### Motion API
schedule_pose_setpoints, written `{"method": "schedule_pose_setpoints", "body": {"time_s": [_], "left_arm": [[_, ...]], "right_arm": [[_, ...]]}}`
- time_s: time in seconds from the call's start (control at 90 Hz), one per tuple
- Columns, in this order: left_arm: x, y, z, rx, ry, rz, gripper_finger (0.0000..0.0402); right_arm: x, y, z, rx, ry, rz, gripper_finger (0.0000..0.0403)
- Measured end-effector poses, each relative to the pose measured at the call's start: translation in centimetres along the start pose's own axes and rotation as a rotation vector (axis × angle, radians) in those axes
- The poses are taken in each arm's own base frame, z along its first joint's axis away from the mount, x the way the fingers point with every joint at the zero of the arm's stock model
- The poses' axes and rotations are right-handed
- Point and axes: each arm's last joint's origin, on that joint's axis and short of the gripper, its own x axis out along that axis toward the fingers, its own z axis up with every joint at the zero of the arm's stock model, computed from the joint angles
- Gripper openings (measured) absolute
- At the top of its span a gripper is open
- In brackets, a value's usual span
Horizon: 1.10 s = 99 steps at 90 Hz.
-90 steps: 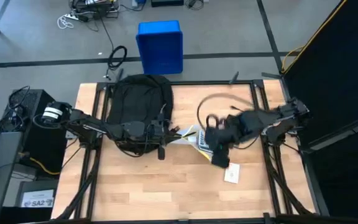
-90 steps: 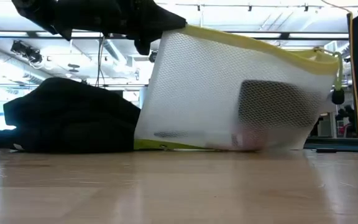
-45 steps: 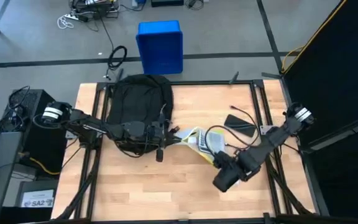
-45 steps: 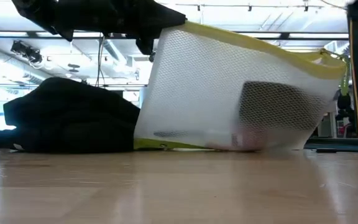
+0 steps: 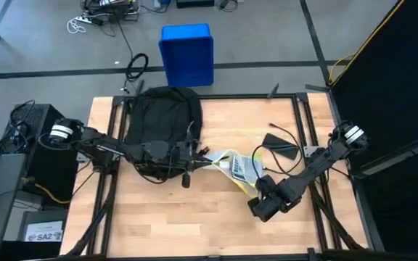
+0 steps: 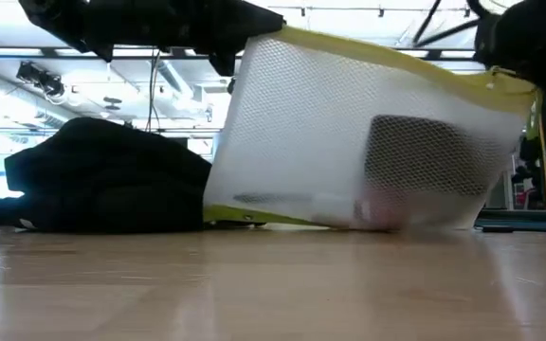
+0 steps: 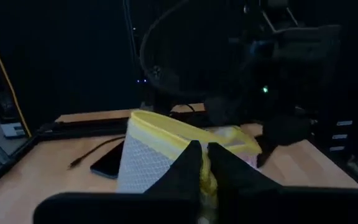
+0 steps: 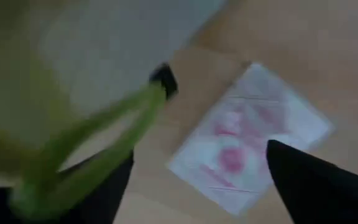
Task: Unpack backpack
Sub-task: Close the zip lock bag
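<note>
The backpack (image 5: 162,119) lies flat on the far-left part of the table (image 5: 151,217), and the left gripper (image 7: 204,163) is clamped on the yellow rim of the white mesh pouch (image 5: 236,169) just beside it. The right gripper (image 5: 264,206) hovers at the pouch's opposite end — fingers spread, gripping nothing — above a small white packet (image 8: 250,146). To finish this step well, the left gripper should maintain its pinch while the right closes squarely on the yellow edge or strap (image 8: 114,134) — not on loose mesh.

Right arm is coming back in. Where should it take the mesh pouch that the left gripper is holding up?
Take the mesh pouch by its free yellow-trimmed edge, coming from the right gripper side. The left gripper pinches the opposite end, and the mesh sides look too slack to grip.
</note>
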Motion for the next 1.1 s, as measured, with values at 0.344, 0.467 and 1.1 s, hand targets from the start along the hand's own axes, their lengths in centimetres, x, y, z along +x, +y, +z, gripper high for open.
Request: {"method": "schedule_pose_setpoints", "body": {"time_s": [0.344,0.467,1.1], "left_arm": [[0.0,0.2,0.0,0.024,-0.003,-0.035,0.0],[0.0,0.2,0.1,0.024,-0.003,-0.035,0.0],[0.0,0.1,-0.2,0.026,0.033,-0.053,0.0]], "right_arm": [[0.7,0.2,1.7,0.036,0.138,-0.008,0.0388],[0.2,0.8,2.1,0.03,0.202,0.009,0.0377],[2.1,-2.0,0.5,0.145,0.117,-0.126,0.0385]]}}
